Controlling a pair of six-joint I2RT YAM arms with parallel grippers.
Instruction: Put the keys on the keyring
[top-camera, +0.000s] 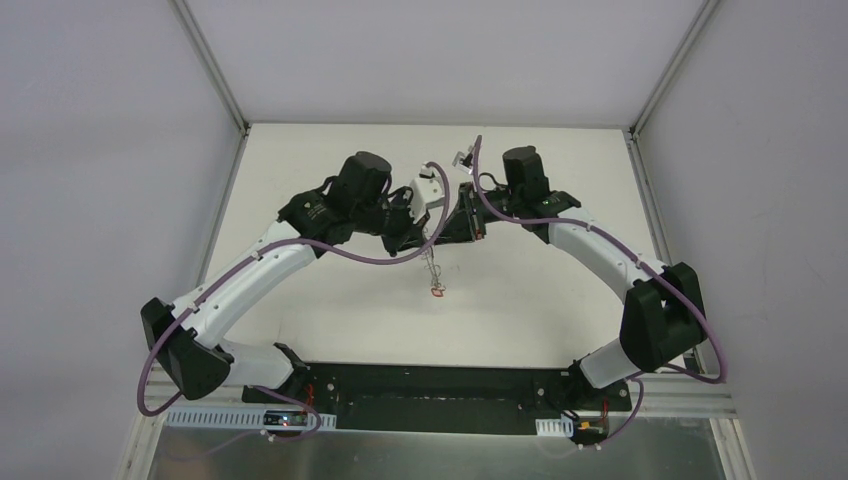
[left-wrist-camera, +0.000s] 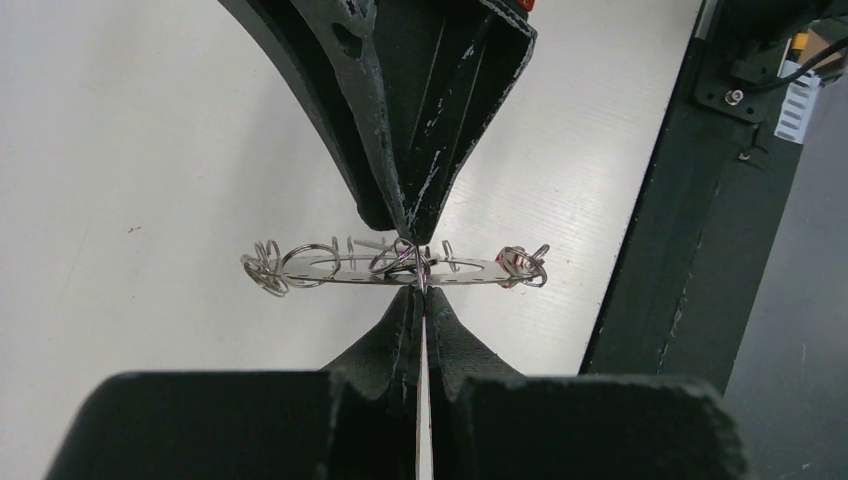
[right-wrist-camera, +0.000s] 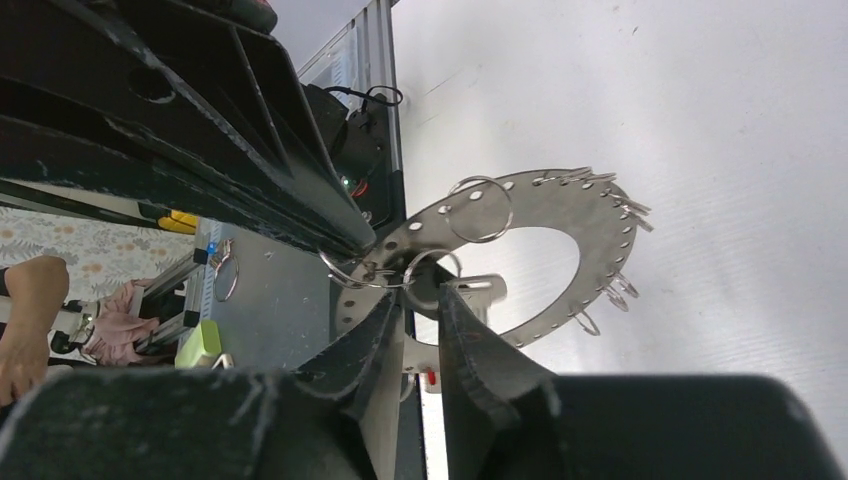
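Above table (top-camera: 520, 300): keyring (right-wrist-camera: 560, 205), thin, stiff, probably slippery; best held by flat band, where my left jaws clamp; right jaws barely parted.

There is one keyring (right-wrist-camera: 545, 205), one red-headed key (top-camera: 437, 291) showing, and two hands, the left hand (left-wrist-camera: 421, 300) and the right hand (right-wrist-camera: 420, 300).

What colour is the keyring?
Silvery grey metal; the keyring shows best in the right wrist view.

The left end effector (top-camera: 420, 238) and right end effector (top-camera: 453, 228) are seen close together over the white bench (top-camera: 330, 310). A thin keyring (top-camera: 431, 268) is seen at their tips, with a red bit (top-camera: 437, 291) at its end.
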